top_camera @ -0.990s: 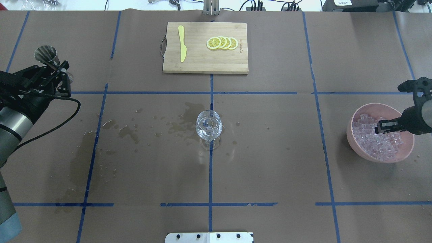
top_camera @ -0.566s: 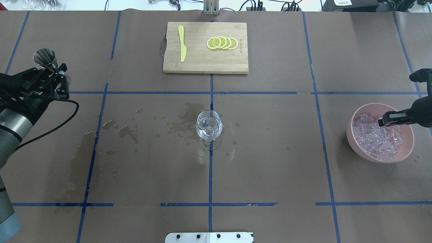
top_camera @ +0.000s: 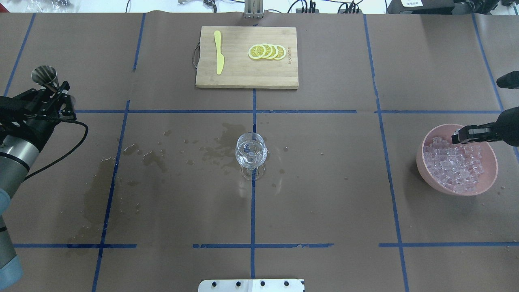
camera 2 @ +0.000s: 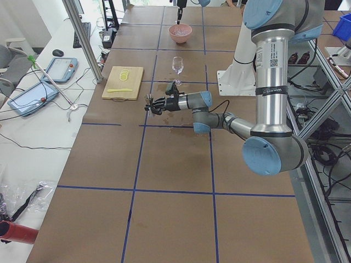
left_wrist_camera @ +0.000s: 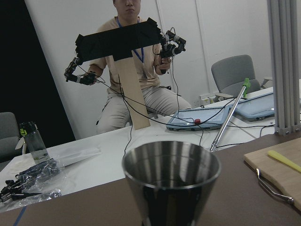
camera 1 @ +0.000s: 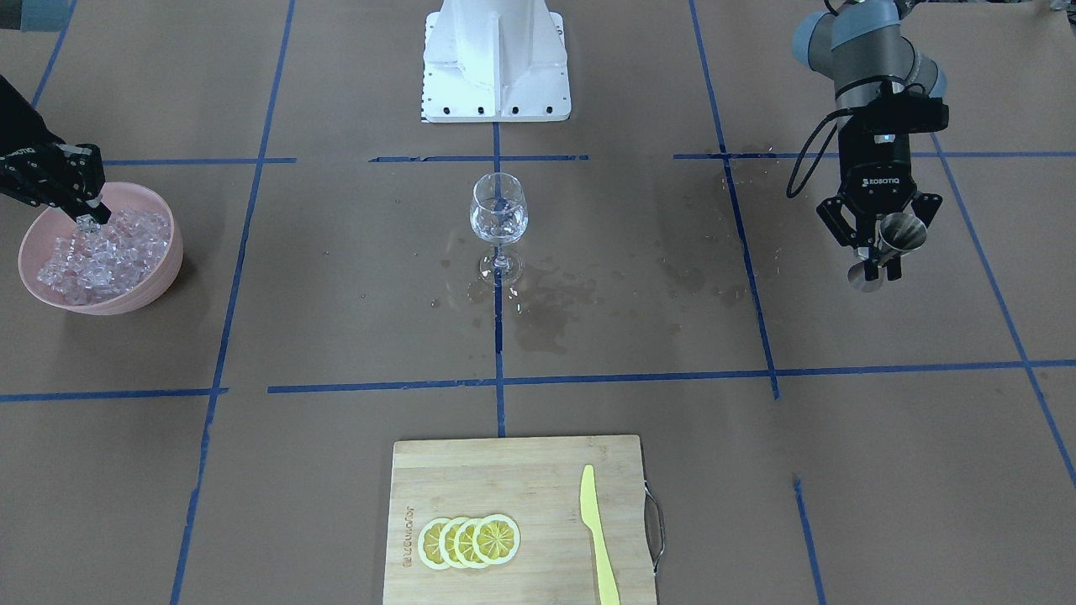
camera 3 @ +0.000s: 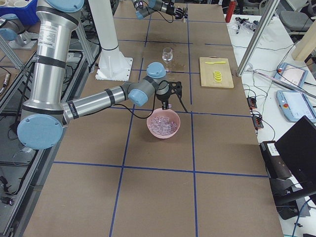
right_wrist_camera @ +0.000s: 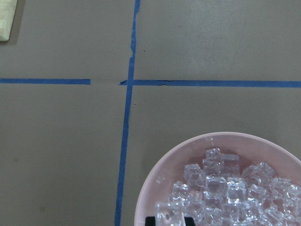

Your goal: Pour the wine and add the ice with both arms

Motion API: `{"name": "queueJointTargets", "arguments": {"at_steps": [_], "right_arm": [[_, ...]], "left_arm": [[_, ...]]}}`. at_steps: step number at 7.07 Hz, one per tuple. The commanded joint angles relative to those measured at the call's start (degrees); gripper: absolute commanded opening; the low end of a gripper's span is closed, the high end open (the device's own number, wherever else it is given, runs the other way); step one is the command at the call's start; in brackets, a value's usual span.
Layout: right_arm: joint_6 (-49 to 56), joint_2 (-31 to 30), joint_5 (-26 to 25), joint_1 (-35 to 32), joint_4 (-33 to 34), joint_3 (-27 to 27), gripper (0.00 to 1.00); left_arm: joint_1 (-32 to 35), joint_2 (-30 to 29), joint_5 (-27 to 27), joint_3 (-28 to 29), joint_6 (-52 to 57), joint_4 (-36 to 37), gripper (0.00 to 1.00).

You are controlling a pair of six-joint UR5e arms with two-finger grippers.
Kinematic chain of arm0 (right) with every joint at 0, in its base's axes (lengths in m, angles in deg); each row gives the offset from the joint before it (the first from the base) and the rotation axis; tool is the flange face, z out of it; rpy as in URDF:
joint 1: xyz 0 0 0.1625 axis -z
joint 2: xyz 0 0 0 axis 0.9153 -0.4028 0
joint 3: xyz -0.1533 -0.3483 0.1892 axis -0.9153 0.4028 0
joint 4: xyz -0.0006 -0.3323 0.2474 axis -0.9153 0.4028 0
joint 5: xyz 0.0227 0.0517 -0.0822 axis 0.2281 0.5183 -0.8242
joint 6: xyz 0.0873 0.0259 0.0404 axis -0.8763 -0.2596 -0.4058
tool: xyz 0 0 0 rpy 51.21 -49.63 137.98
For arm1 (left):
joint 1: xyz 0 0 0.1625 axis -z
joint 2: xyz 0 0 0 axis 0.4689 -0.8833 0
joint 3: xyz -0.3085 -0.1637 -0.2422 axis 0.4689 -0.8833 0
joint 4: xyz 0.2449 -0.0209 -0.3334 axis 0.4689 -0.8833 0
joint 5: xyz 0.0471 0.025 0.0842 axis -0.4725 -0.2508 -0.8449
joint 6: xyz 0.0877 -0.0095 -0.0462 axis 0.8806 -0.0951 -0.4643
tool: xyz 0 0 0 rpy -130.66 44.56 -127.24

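A clear wine glass stands at the table's centre, also in the front view; a little clear liquid, the wine, shows faintly in it. My left gripper is shut on a steel jigger far left of the glass, held above the table; the jigger shows at the bottom centre of the left wrist view. My right gripper is over the far rim of a pink bowl heaped with ice. It is shut on one ice cube, seen too in the front view.
A wooden cutting board with lemon slices and a yellow knife lies at the far centre. Dark wet stains mark the brown paper left of the glass. The white pedestal stands at the near edge.
My left gripper has carried the jigger further left and away from the glass. My right gripper has drawn back from the middle of the ice heap toward the bowl's far rim.
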Motion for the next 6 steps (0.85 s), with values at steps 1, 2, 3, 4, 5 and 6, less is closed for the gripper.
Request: {"name": "queueJointTargets", "arguments": {"at_steps": [1, 2, 3, 4, 5, 6], "right_arm": [[-5.3, 2.9, 1.3, 0.0, 0.0, -0.6, 0.00], [-7.7, 4.3, 1.5, 0.0, 0.0, -0.9, 0.00], [-8.2, 5.0, 1.5, 0.0, 0.1, -0.9, 0.00], [-8.2, 5.5, 1.6, 0.0, 0.0, -0.9, 0.00], [-8.2, 5.9, 1.6, 0.0, 0.0, -0.9, 0.00], [-8.3, 6.3, 1.6, 0.0, 0.0, -1.1, 0.00]], "left_arm": [[-1.8, 0.6, -0.4, 1.4, -7.8, 0.0, 0.00], [-3.5, 0.6, -0.7, 2.5, -11.4, 0.1, 0.00], [-5.6, 0.6, -3.1, 3.2, -12.9, 0.1, 0.00], [-8.9, 0.6, -7.9, 3.9, -13.2, 0.2, 0.00], [-11.0, 0.7, -8.9, 4.4, -15.1, 0.2, 0.00], [-14.0, 0.9, -12.9, 5.8, -17.3, 0.2, 0.00]]}}
